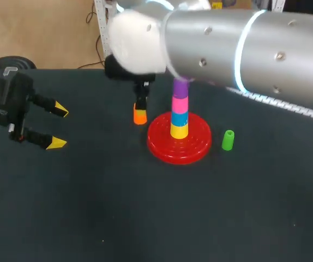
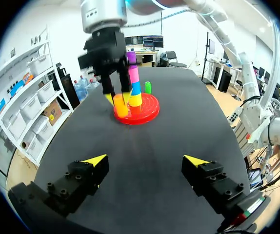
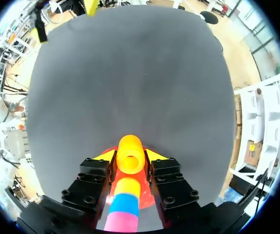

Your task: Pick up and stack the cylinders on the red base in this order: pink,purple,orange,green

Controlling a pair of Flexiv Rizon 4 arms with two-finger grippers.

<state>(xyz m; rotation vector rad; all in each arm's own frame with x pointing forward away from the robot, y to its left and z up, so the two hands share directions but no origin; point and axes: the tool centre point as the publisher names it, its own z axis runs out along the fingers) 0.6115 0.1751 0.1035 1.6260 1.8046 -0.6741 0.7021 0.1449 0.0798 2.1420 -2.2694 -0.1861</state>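
Note:
The red base [image 1: 197, 146] stands mid-table with a post stacked yellow, blue, pink [image 1: 180, 103] and purple [image 1: 180, 87] from the bottom up. My right gripper [image 1: 140, 111] hangs just left of the base, shut on the orange cylinder [image 1: 139, 116], well above the table. In the right wrist view the orange cylinder [image 3: 130, 146] sits upright between the yellow tips of my right gripper [image 3: 129, 157]. The green cylinder [image 1: 228, 140] stands on the table right of the base. Far to the left, my left gripper [image 1: 58, 126] is open with nothing in it; from its wrist view, the left gripper [image 2: 145, 160] faces the base [image 2: 147, 113].
The black tabletop [image 1: 118, 207] stretches wide in front of the base and between the two grippers. My right arm [image 1: 238, 49] crosses above the back of the table, over the stack.

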